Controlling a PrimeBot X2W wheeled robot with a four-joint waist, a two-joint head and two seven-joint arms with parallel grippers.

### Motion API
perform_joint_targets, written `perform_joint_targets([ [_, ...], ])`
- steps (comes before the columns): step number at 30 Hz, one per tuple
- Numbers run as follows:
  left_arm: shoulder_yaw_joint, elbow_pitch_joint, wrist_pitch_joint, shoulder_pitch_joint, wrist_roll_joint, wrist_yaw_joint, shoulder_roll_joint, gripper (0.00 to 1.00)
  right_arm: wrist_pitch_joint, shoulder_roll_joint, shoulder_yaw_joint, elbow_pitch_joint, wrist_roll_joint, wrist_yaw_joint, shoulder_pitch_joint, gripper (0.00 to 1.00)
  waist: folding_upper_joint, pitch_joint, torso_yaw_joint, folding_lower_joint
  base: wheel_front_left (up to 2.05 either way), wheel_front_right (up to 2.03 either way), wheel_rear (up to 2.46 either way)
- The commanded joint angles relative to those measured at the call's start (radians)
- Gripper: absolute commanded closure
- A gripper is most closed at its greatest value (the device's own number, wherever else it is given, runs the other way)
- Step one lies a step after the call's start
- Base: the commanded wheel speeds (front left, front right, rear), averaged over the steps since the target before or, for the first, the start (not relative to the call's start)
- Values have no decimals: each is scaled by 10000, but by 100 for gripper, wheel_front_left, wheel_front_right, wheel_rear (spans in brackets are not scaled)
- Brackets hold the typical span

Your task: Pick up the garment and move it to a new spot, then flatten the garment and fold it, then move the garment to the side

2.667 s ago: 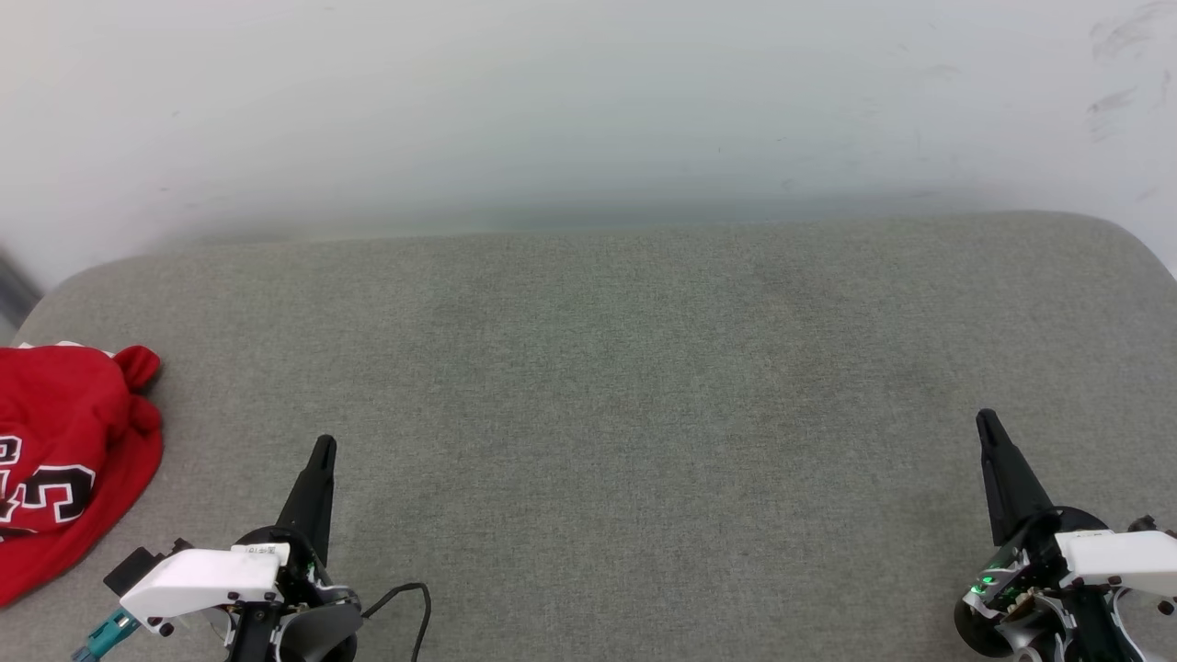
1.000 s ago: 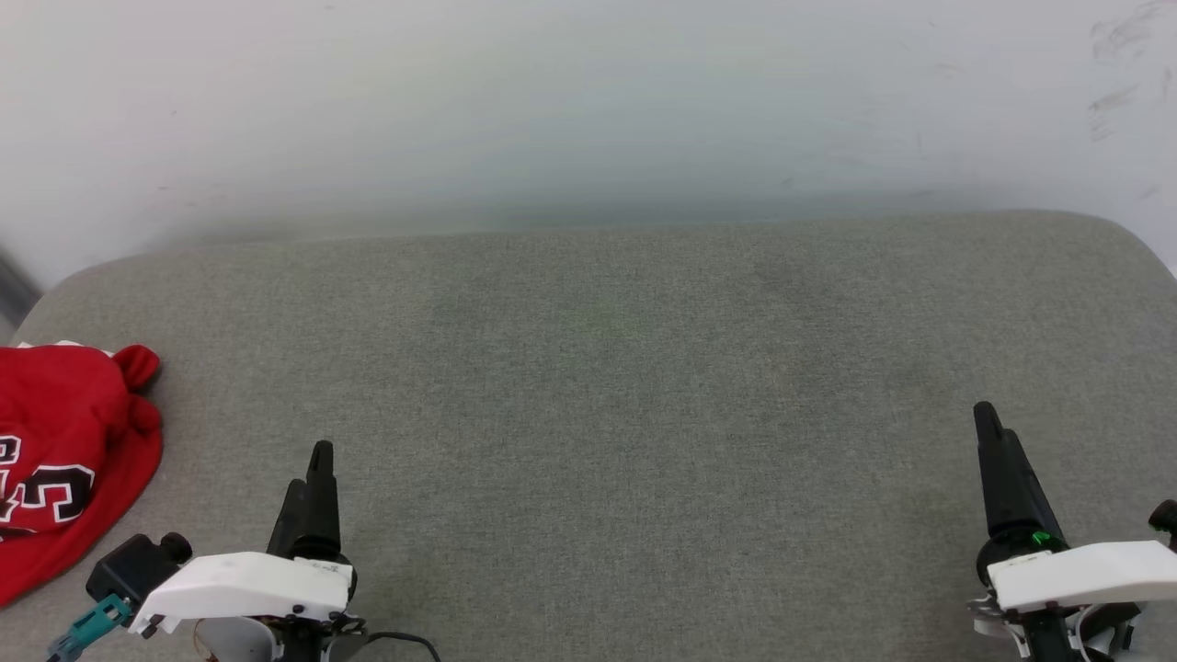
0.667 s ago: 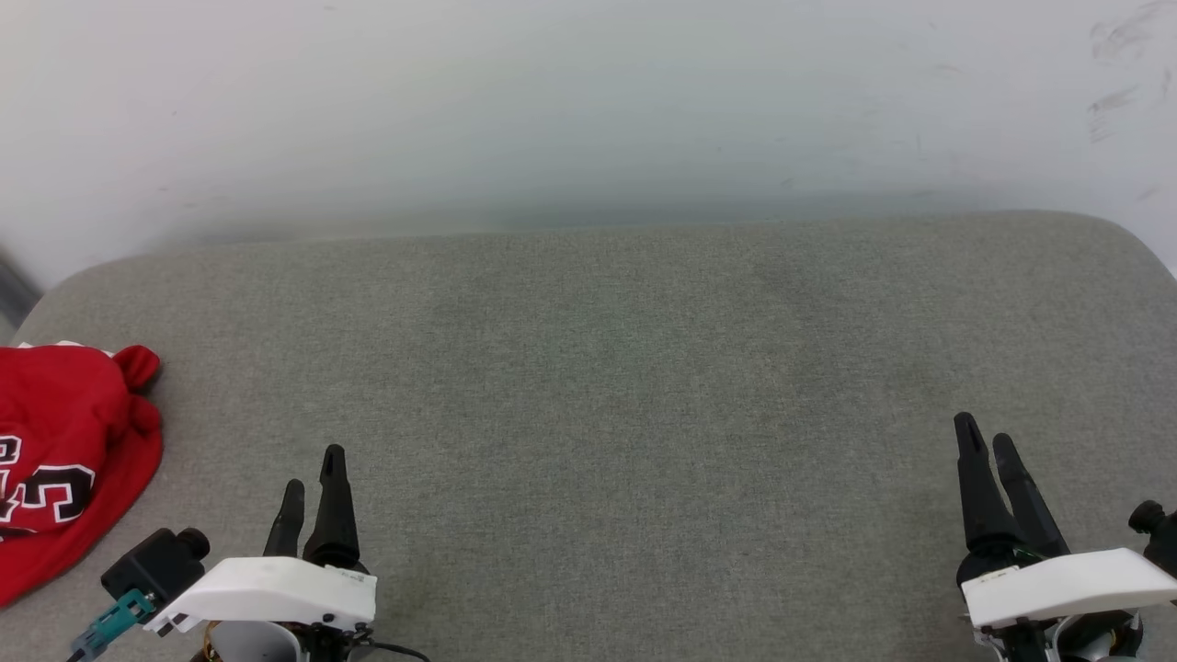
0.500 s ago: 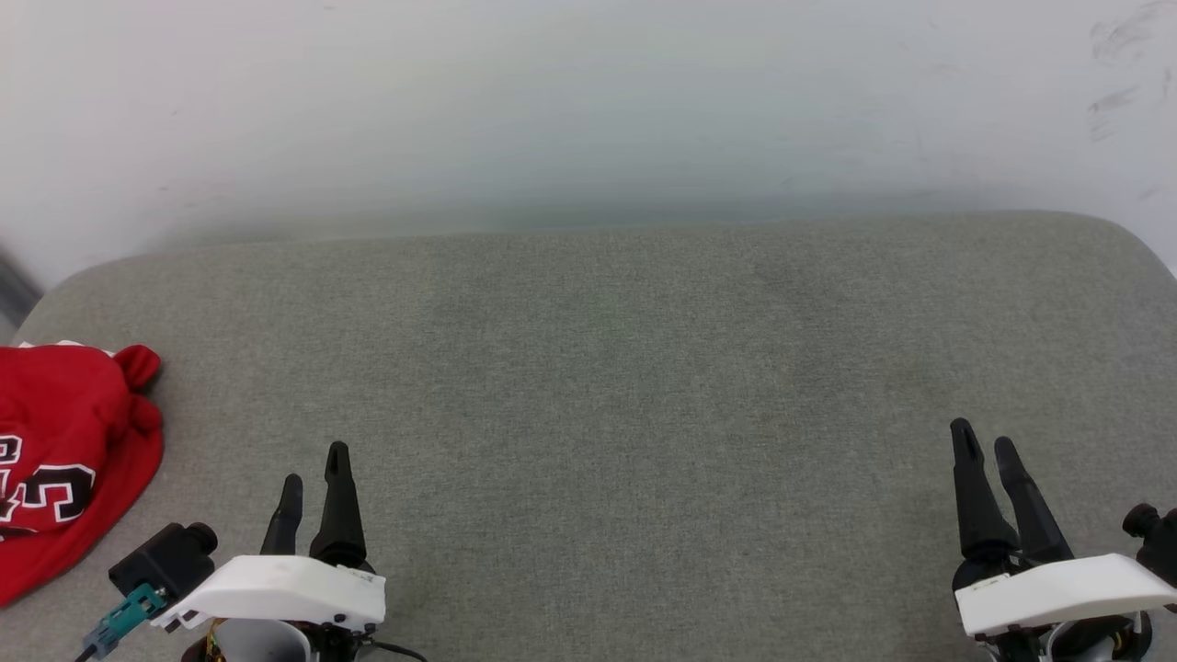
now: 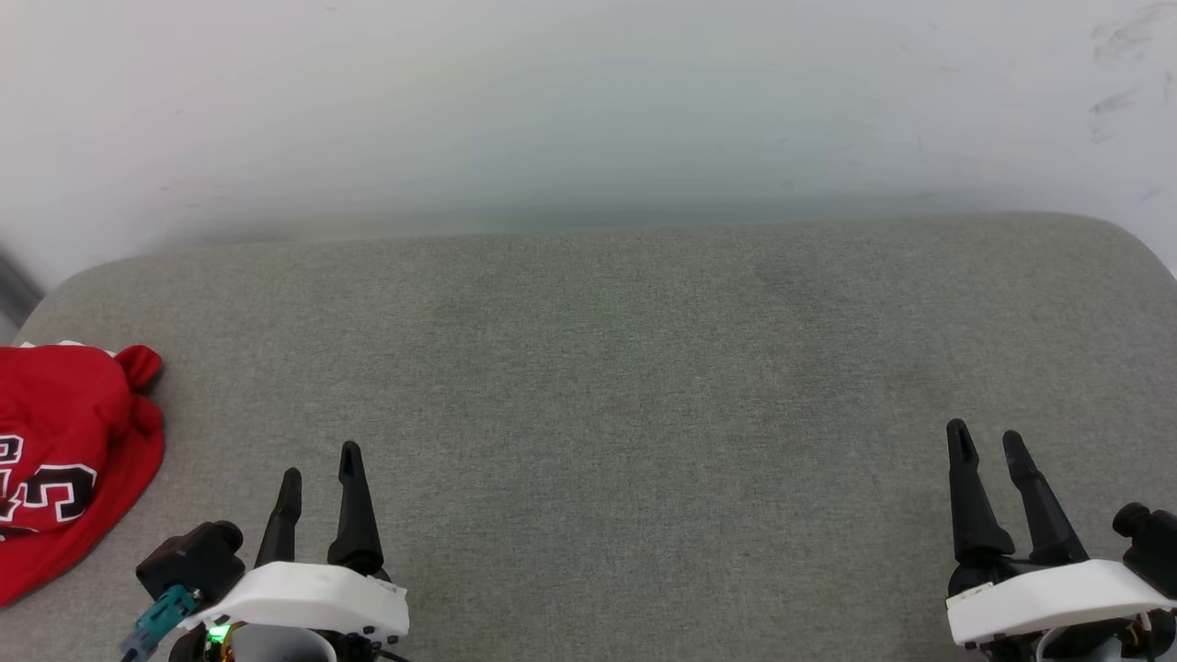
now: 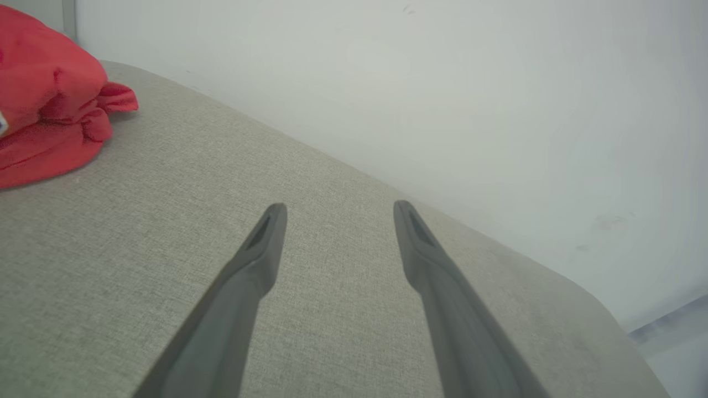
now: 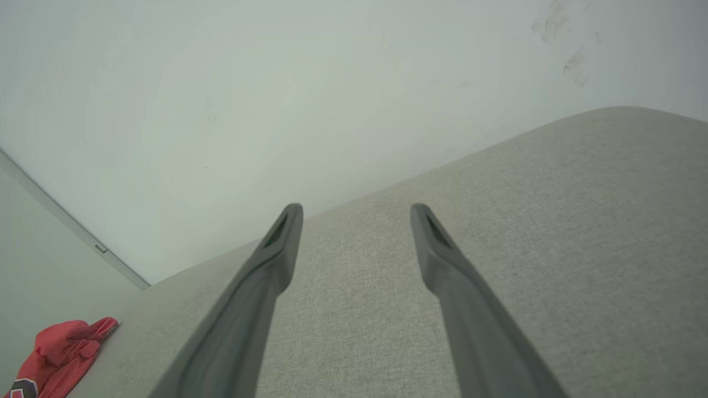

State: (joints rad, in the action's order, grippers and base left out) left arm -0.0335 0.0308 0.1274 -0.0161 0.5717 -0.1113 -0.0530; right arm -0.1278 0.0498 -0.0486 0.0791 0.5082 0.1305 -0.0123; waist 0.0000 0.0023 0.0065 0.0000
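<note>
Bearing cropped black lettering [image 5: 48, 489], the garment [image 5: 74, 414] lies bunched.

We note left hand [image 5: 320, 461] and right hand [image 5: 985, 430]: tapered black fingers [image 5: 356, 515], white wrist shells [image 5: 313, 593]; teal connector [image 5: 152, 621], green light [image 5: 218, 633] on the left.

Red garment [image 5: 64, 460], black lettering edged white. Grey cushion [image 5: 598, 386], flecked weave, faint darker patches. Off-white wall [image 5: 552, 110], dark scuffs top right. On left gripper [image 5: 320, 462] and right gripper [image 5: 986, 432]: black fingers [image 5: 354, 515], white casings [image 5: 303, 593]. Teal plug [image 5: 156, 616], green lamp [image 5: 218, 633] at left one.
</note>
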Motion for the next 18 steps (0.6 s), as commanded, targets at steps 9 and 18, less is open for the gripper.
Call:
perform_joint_targets([
  [9, -228, -288, 322, -98, -1153, -116, -98, 0, -327, 13, 12, -274, -1098, 1, -106, 0, 0, 12, 0, 0, 0, 0, 0],
  [18, -344, -282, 548, -251, -1961, -42, -101, 0, -536, 11, 91, -397, -1802, 2, -245, 0, 0, 17, 7, 0, 0, 0, 0],
])
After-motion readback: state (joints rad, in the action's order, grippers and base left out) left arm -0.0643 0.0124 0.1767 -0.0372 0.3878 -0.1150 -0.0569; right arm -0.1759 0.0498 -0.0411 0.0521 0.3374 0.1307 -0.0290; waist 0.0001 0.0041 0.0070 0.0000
